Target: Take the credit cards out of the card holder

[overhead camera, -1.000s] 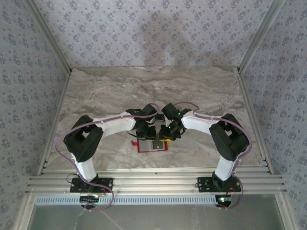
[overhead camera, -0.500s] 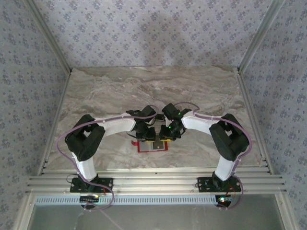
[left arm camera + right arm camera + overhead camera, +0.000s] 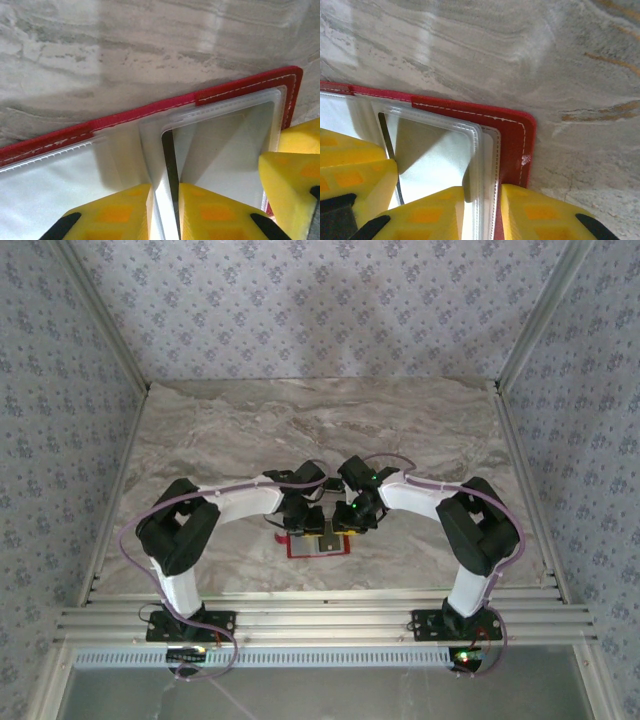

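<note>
- The card holder (image 3: 240, 87) lies open on the worktop (image 3: 150, 40), between your arms.
- Left gripper (image 3: 164, 210): jaws part open over a clear sleeve edge.
- Right gripper (image 3: 482, 210): jaws part open over the card holder's end.
- Expect the card to be thin, stiff and slick, so grip its edge.

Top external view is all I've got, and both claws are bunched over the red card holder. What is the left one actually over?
Observer: The left claw is part open over a clear sleeve leaf standing up near the middle of the open card holder.
Operator: And the right one?
Observer: The right claw is part open over the card holder's outer edge, sleeve layers and red cover together.
Operator: Is a card in that raised leaf?
Observer: A dark thin edge runs down that leaf; whether it belongs to a card, I cannot tell.
</note>
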